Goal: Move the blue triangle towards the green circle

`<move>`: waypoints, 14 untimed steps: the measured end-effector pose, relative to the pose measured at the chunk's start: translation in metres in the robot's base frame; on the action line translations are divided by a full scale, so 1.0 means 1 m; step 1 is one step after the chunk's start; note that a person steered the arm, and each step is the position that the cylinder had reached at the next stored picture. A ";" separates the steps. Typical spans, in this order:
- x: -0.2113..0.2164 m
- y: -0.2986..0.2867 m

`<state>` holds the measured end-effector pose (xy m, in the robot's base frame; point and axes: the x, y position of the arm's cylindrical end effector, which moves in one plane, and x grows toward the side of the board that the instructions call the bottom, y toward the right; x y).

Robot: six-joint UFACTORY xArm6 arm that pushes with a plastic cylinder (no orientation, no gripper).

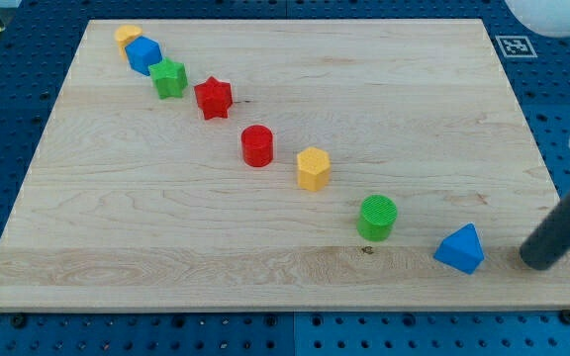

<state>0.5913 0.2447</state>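
Observation:
The blue triangle (461, 248) lies near the board's bottom right. The green circle (377, 218) stands a short way to its left and slightly higher, with a gap between them. My tip (536, 263) rests on the board to the right of the blue triangle, apart from it. The dark rod rises from the tip toward the view's right edge.
A diagonal row of blocks runs from the top left toward the green circle: a yellow block (128, 37), a blue block (143, 54), a green star-like block (169, 78), a red star (213, 98), a red cylinder (257, 145), a yellow hexagon (313, 168). The wooden board (265, 267) sits on a blue pegboard.

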 end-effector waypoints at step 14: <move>0.019 -0.058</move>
